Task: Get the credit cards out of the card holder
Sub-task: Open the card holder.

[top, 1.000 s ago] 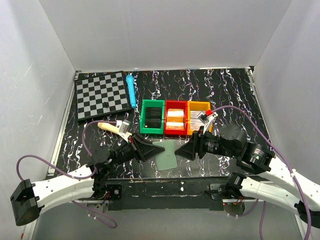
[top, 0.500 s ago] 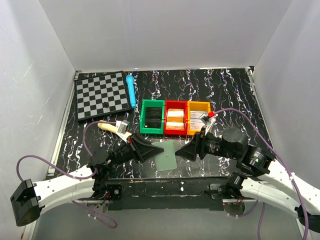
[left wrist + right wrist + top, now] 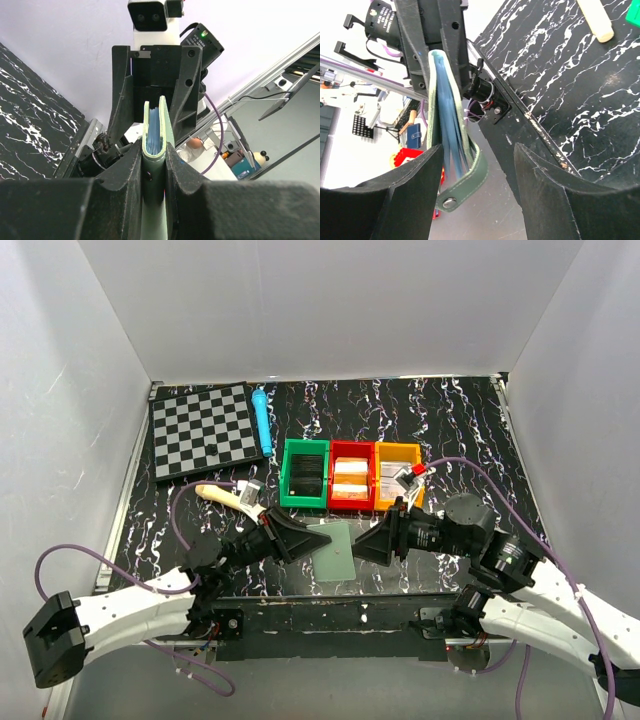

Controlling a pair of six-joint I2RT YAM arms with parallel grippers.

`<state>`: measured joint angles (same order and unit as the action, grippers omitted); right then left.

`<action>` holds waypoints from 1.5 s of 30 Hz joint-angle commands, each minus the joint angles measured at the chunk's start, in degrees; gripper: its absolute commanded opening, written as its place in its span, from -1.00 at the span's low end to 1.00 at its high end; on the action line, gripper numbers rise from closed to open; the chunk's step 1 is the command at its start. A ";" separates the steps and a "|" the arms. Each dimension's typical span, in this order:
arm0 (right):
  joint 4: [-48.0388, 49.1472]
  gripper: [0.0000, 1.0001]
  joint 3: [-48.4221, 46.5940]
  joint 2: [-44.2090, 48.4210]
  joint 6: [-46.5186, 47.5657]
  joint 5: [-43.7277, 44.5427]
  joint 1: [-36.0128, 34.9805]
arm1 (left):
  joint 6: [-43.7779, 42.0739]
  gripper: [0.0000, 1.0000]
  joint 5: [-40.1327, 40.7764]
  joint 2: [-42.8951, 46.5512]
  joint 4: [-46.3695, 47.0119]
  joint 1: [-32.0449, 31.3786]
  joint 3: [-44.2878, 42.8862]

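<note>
From where I stand, the card holder (image 3: 335,552) hangs well above the near strip of the table (image 3: 460,430), between the two arms and just short of the front edge. The left gripper (image 3: 298,541) pinches it by its left end. In the left wrist view both fingers (image 3: 125,170) press on the grey-green covers, and the card holder (image 3: 153,132) stands edge-on between them, closed, with blue layers showing in the slit. Whether those are cards or lining I cannot tell.

The right gripper (image 3: 362,546) faces it from the other side with its jaws spread. In the right wrist view the free end of the card holder (image 3: 445,120) sits inside that gap, close beside one finger (image 3: 405,200) and well apart from the other. Its strap (image 3: 451,202), with a snap on it, curls down into the open space between them.

Behind the holder runs a narrow band of bare table, then the green bin (image 3: 284,475), red bin (image 3: 352,444) and orange bin (image 3: 398,446), touching in a row. There is more open marbled table to the right of the orange bin and beyond the row up to the back wall. The chessboard (image 3: 200,430) fills the far left corner, with a blue microphone-shaped object just beside its right edge. A cream-coloured stick (image 3: 215,492) lies near the left arm's wrist. White walls close the other three sides.
</note>
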<state>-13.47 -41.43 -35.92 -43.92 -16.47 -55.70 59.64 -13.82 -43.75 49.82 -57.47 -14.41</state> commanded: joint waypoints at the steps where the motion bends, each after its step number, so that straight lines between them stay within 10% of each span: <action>1: 7.50 0.34 0.38 -0.29 -1.17 -4.53 -0.20 | 0.39 -1.00 -0.85 -1.08 2.38 -0.10 -1.05; 45: 5.56 0.11 2.49 2.88 -2.04 -6.55 4.81 | 2.50 -1.00 -1.99 -0.90 6.69 0.43 -0.09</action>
<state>-10.37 -39.07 -33.30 -45.39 -21.50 -51.33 61.80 -15.38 -45.10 53.95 -57.43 -14.41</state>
